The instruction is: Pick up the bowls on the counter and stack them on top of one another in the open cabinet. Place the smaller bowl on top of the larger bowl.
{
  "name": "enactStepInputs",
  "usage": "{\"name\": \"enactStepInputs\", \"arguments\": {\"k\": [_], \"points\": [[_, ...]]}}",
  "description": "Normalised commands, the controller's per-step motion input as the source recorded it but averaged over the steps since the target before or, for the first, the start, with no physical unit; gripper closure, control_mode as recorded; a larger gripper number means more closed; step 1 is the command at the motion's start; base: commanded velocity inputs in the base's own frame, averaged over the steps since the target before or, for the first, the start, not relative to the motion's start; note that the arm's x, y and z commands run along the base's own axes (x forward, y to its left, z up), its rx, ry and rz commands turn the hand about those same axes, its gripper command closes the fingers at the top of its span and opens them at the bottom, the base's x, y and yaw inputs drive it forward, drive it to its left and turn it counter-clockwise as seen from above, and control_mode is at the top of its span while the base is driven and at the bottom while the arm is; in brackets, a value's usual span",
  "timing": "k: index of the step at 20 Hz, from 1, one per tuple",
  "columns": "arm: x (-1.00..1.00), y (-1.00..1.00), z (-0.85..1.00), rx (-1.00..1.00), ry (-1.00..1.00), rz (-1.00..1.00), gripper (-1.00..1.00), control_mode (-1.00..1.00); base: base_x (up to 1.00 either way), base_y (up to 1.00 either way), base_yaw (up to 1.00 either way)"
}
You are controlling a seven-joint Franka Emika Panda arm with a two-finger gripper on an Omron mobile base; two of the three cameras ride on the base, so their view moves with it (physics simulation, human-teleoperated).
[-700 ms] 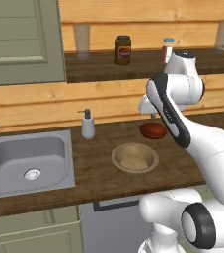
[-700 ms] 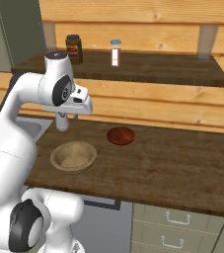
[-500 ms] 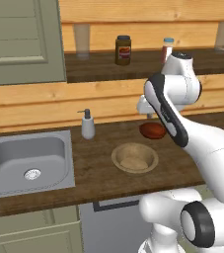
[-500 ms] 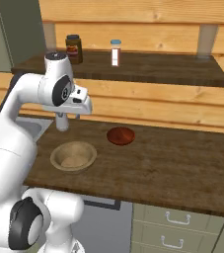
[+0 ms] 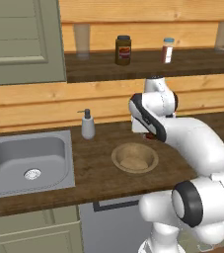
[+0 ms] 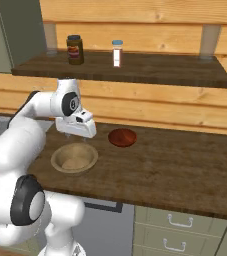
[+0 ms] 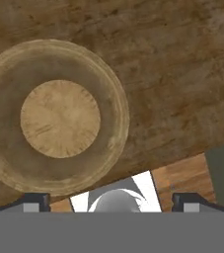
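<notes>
- Sink [image 5: 27,160]: inset steel basin, rectangular with rounded corners and a round drain, well to the left of the gripper in the left base view.
- Soap dispenser [image 5: 88,124]: small pale pump bottle, upright on the counter between the sink and the gripper.
- Counter [image 6: 175,175]: long dark brown wood-grain top, matte and streaked, directly below the gripper.
- Gripper [image 6: 80,141]: white hand with two small dark fingertips [image 7: 34,201] pointing down, held above the counter and touching nothing. In the hand view the tips sit far apart at the bottom corners, so the jaws stand wide with nothing between them.
- Large bowl [image 6: 74,158]: wide, shallow, round, tan, with a thick matte rim and a flat lighter wood-grain bottom; on the counter just below the gripper, slightly toward the robot.
- Small bowl [image 6: 122,137]: round, glossy, reddish-brown, narrower than the tan one; on the counter beside the gripper, to its right in the right base view, apart from the large bowl.
- Open shelf [image 6: 135,68]: dark wood board with light plank backing, above and behind the gripper.
- Jar [image 6: 74,49]: dark, cylindrical, labelled, upright on the shelf above the gripper.
- Shaker [image 6: 117,53]: slim white bottle with a pale cap, right of the jar.
</notes>
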Motion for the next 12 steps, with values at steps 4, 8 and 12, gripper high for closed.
{"name": "enactStepInputs", "arguments": {"k": [4, 8, 12], "points": [[0.36, -0.56, -0.92, 0.00, 0.15, -0.22, -1.00, -1.00, 0.00, 0.00, 0.00], [0.20, -0.88, -0.62, 0.02, 0.05, -0.19, -1.00, -1.00, 0.00, 0.00, 0.00], [0.00, -0.89, -0.30, 0.11, 0.00, -0.18, -1.00, -1.00, 0.00, 0.00, 0.00]]}}
